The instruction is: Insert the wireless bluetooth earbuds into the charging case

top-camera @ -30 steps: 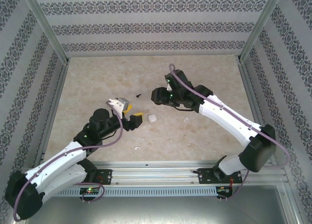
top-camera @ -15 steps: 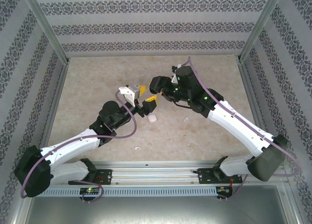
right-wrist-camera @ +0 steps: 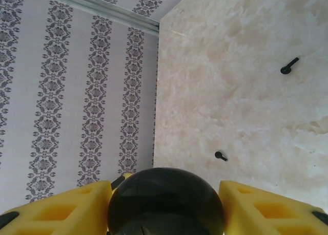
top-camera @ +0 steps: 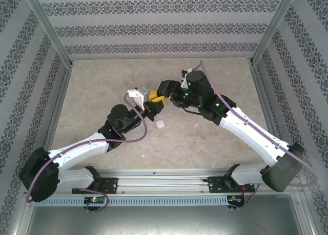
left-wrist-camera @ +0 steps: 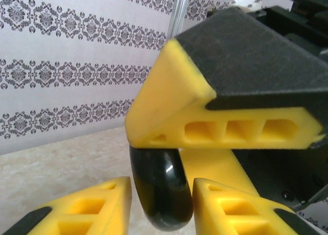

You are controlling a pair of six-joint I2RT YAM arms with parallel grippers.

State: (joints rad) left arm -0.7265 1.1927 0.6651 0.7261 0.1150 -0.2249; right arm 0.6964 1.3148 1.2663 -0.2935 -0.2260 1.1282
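Note:
A glossy black charging case (right-wrist-camera: 165,196) sits between the yellow fingers of my right gripper (right-wrist-camera: 165,214), which is shut on it. In the left wrist view the same case (left-wrist-camera: 161,186) hangs below the right gripper's finger (left-wrist-camera: 205,117). My left gripper (left-wrist-camera: 162,209) is closing its two fingers against the case's sides. From above, both grippers meet over mid-table, left (top-camera: 154,104) and right (top-camera: 160,93). Two black earbuds (right-wrist-camera: 289,66) (right-wrist-camera: 220,155) lie on the table. Two white earbuds (top-camera: 145,155) (top-camera: 196,125) lie nearer the arms.
A small white case (top-camera: 160,124) rests on the table just below the two grippers. Patterned walls (top-camera: 154,30) and metal posts enclose the marble-look tabletop (top-camera: 102,86). A rail (top-camera: 164,176) runs along the near edge.
My left arm has reached up and right to the right gripper, and its fingers have narrowed around the black case. The right gripper has risen to meet it.

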